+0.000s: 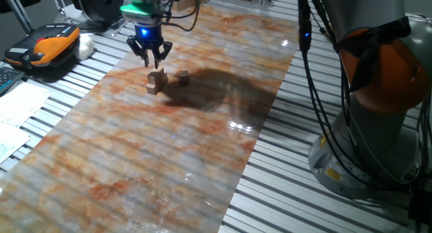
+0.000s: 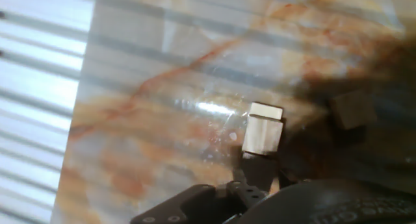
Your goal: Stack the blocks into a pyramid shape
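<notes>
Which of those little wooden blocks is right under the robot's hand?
The small stack of blocks, directly below the hand. The lone block sits apart on the table, off to the stack's right in the fixed view.

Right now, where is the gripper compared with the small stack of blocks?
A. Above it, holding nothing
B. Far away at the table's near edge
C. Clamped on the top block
A: the gripper hangs just above the stack, its fingers apart and empty.

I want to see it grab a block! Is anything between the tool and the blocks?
Nothing visible is in the way. The tool hangs right above the small stack of blocks, with only air between them. Another block sits apart, off to the side.
</notes>
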You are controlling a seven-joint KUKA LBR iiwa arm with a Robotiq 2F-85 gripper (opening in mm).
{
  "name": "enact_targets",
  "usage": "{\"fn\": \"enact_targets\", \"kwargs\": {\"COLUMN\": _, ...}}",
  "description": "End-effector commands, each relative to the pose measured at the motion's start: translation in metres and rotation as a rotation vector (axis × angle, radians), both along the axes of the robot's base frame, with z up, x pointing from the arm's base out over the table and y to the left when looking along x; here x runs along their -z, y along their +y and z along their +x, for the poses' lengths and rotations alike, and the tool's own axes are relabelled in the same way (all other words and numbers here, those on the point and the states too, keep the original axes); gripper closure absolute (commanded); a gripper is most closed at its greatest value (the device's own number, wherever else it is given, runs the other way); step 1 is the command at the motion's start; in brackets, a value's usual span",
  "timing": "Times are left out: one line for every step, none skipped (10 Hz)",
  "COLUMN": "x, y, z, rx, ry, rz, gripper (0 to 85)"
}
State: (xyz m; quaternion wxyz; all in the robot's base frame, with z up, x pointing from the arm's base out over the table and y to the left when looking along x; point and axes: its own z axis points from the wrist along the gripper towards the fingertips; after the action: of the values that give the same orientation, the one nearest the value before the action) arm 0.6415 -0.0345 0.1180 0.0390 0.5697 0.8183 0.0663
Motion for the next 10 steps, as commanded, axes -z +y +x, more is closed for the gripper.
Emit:
{"fn": "enact_targets", "kwargs": {"x": -0.002, "y": -0.001, "z": -0.0012, "rx": -0.375, "ry": 0.000, "rz": 0.012, "gripper": 85.0}}
{"fn": "enact_targets", "kwargs": {"x": -0.006, "y": -0.003, "z": -0.0032, "rx": -0.449, "ry": 0.012, "rz": 0.035, "gripper": 85.0}}
{"fn": "enact_targets", "kwargs": {"x": -0.007, "y": -0.003, "z": -0.0038, "rx": -0.495, "ry": 0.020, "rz": 0.029, "gripper": 85.0}}
{"fn": "enact_targets", "kwargs": {"x": -0.006, "y": -0.005, "z": -0.0058, "rx": -0.614, "ry": 0.041, "rz": -0.002, "gripper": 85.0}}
{"fn": "enact_targets", "kwargs": {"x": -0.005, "y": -0.007, "z": -0.0070, "rx": -0.702, "ry": 0.041, "rz": -0.066, "gripper": 85.0}}
{"fn": "enact_targets", "kwargs": {"x": -0.005, "y": -0.007, "z": -0.0068, "rx": -0.697, "ry": 0.004, "rz": -0.064, "gripper": 85.0}}
{"fn": "enact_targets", "kwargs": {"x": -0.006, "y": -0.007, "z": -0.0076, "rx": -0.732, "ry": 0.039, "rz": -0.045, "gripper": 85.0}}
{"fn": "enact_targets", "kwargs": {"x": -0.005, "y": -0.011, "z": -0.0122, "rx": -0.760, "ry": 0.060, "rz": -0.078, "gripper": 85.0}}
{"fn": "enact_targets", "kwargs": {"x": -0.002, "y": -0.017, "z": -0.0171, "rx": -0.791, "ry": 0.070, "rz": -0.116, "gripper": 85.0}}
{"fn": "enact_targets", "kwargs": {"x": 0.002, "y": -0.020, "z": -0.0203, "rx": -0.804, "ry": 0.068, "rz": -0.126, "gripper": 85.0}}
